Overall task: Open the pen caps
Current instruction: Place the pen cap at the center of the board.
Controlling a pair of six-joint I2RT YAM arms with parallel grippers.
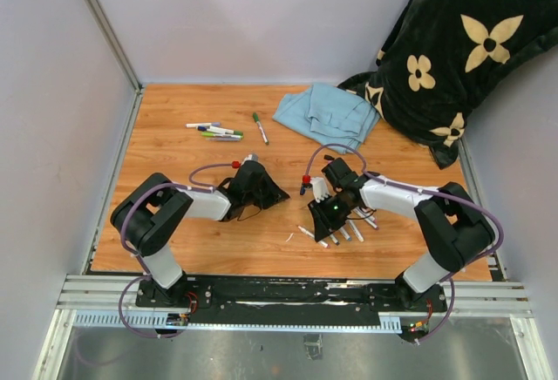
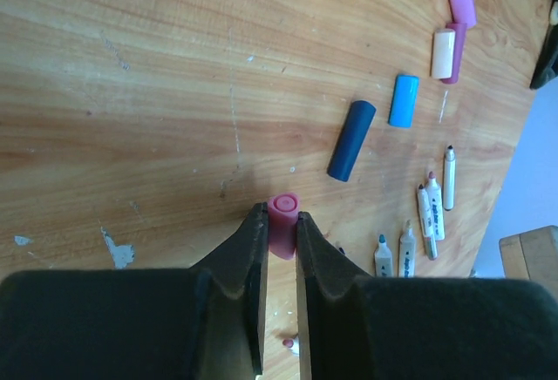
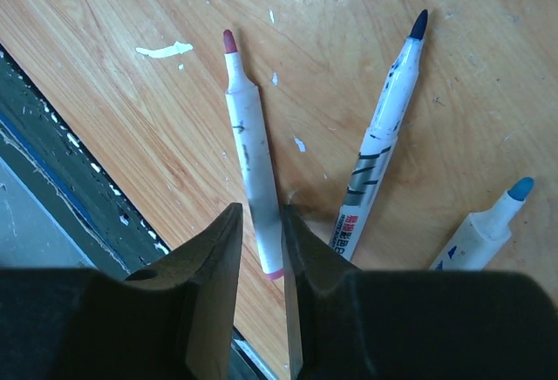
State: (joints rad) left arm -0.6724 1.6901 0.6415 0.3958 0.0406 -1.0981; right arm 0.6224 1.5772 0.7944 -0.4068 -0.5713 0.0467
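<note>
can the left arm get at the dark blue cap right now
Probably yes: the dark blue cap lies on the table ahead of the left gripper with nothing between. A pink cap sits between its jaws, though, so that likely goes down first.

The wooden desk point(image 1: 227, 249) was scratched and flecked with white. Just ahead of the left tool point(image 2: 281, 214) lay a dark blue cap point(image 2: 351, 140), a light blue cap point(image 2: 404, 100) and, farther on, purple caps point(image 2: 462, 3). Uncapped markers point(image 3: 384, 127) lay beside the right tool point(image 3: 261, 214). Well beyond the left tool lay capped markers point(image 1: 214, 130); beyond the right tool, a blue cloth point(image 1: 327, 111) and a dark flowered blanket point(image 1: 462, 49)
</note>
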